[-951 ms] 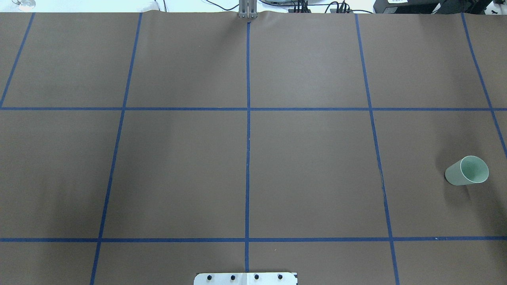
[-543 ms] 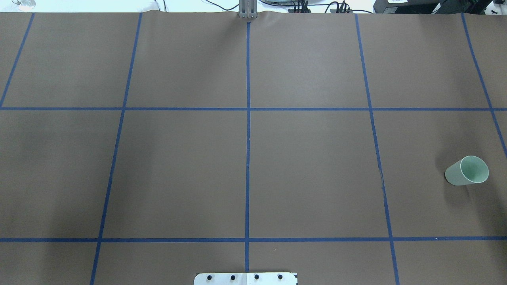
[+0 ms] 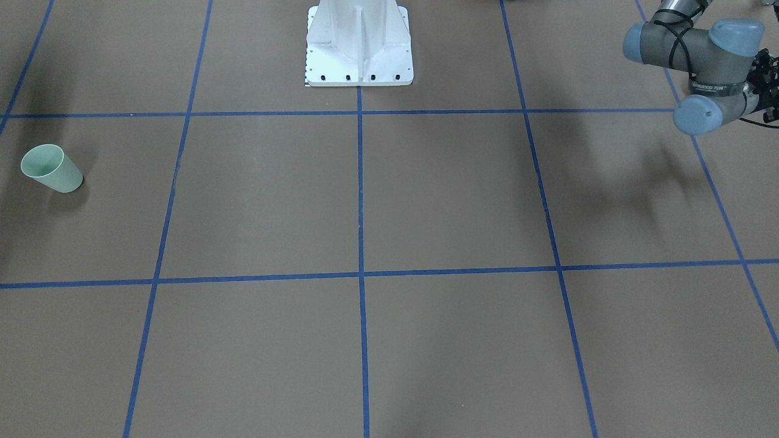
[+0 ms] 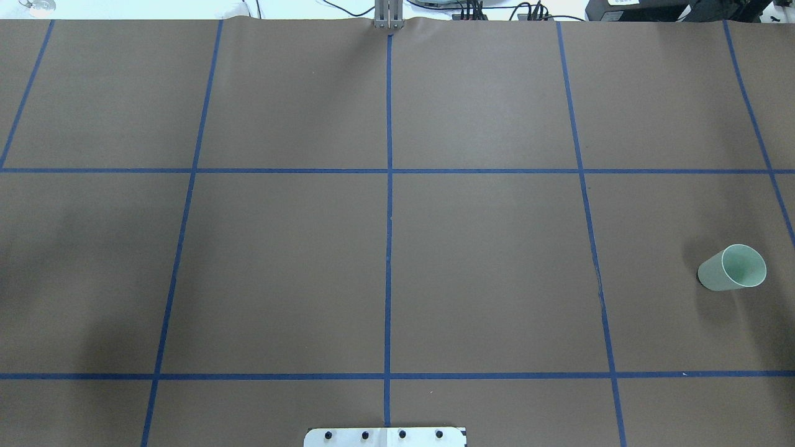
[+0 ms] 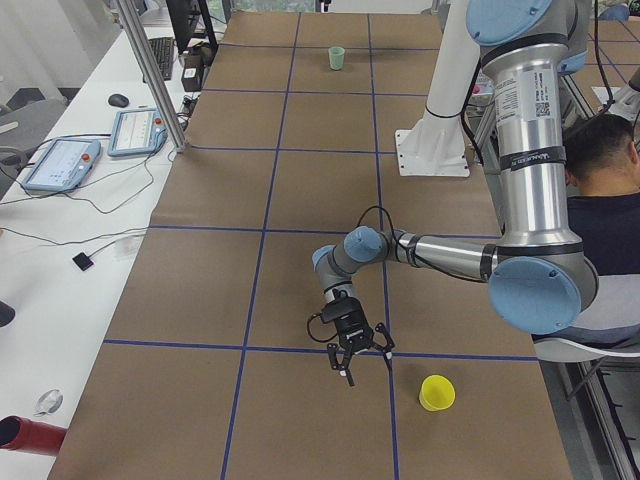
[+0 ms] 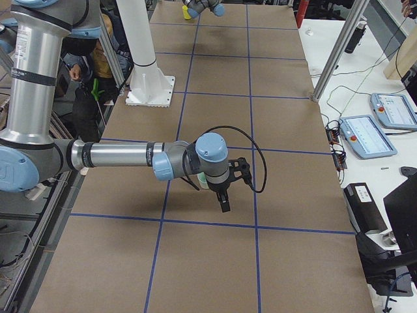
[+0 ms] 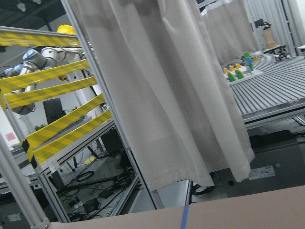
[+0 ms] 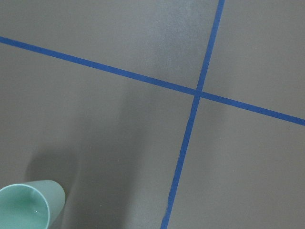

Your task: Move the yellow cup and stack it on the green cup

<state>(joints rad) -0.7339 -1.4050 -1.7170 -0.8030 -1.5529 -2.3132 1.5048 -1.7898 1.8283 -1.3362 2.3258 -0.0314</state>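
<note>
The yellow cup (image 5: pixel 436 392) stands on the brown table near the robot's-left end; it also peeks out far away in the exterior right view (image 6: pixel 187 13). My left gripper (image 5: pixel 350 365) hangs just above the table beside it, fingers pointing down; it is open. The green cup (image 4: pixel 733 268) stands upright near the opposite end (image 3: pixel 52 169) and shows at the right wrist view's bottom left corner (image 8: pixel 24 206). My right gripper (image 6: pixel 223 203) hovers close by the green cup (image 6: pixel 202 181), which its wrist mostly hides; it is open.
The white robot base (image 3: pixel 359 42) stands mid-table at the robot's edge. A seated person (image 5: pixel 600 170) is behind the left arm. A side bench holds tablets (image 5: pixel 60 160) and an aluminium post (image 5: pixel 150 70). Blue tape lines grid the table.
The green cup has not moved. Only the faint shadows on the overhead view's left and right sides have shifted a little.
</note>
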